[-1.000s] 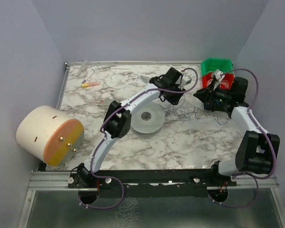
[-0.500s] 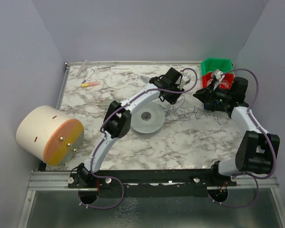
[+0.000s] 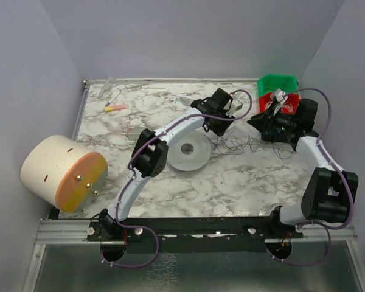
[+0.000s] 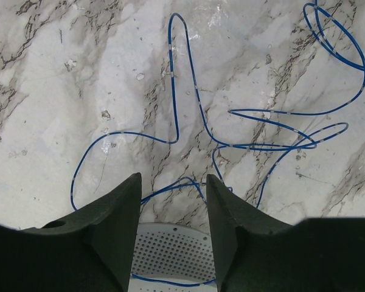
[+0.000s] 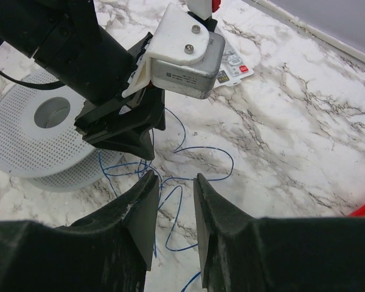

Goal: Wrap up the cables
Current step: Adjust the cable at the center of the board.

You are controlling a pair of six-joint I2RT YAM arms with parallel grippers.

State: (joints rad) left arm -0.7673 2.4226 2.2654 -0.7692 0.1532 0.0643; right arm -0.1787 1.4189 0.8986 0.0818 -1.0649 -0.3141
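The cable [image 4: 188, 91] is a thin blue wire lying in loose loops on the marble; in the top view it reads as dark squiggles [image 3: 236, 145]. A white perforated spool [image 3: 188, 152] lies flat beside it, with one strand across its flange [image 4: 170, 258]. My left gripper [image 4: 173, 182] hovers open over the spool's edge and the nearest loop, with nothing between its fingers. Facing it, my right gripper [image 5: 175, 176] stands open well above the table, gripping nothing. The left gripper's black fingers [image 5: 131, 131] show in the right wrist view, close to the right gripper's tips.
A green bin [image 3: 277, 83] and a red bin [image 3: 287, 103] stand at the back right, just behind the right arm. A large cream drum [image 3: 64, 172] lies at the left edge. A pink and yellow marker [image 3: 115, 107] and a small card [image 5: 231, 64] lie farther back.
The left gripper has drawn slightly back and to the left, and its jaws have widened a little. The right arm has not moved.
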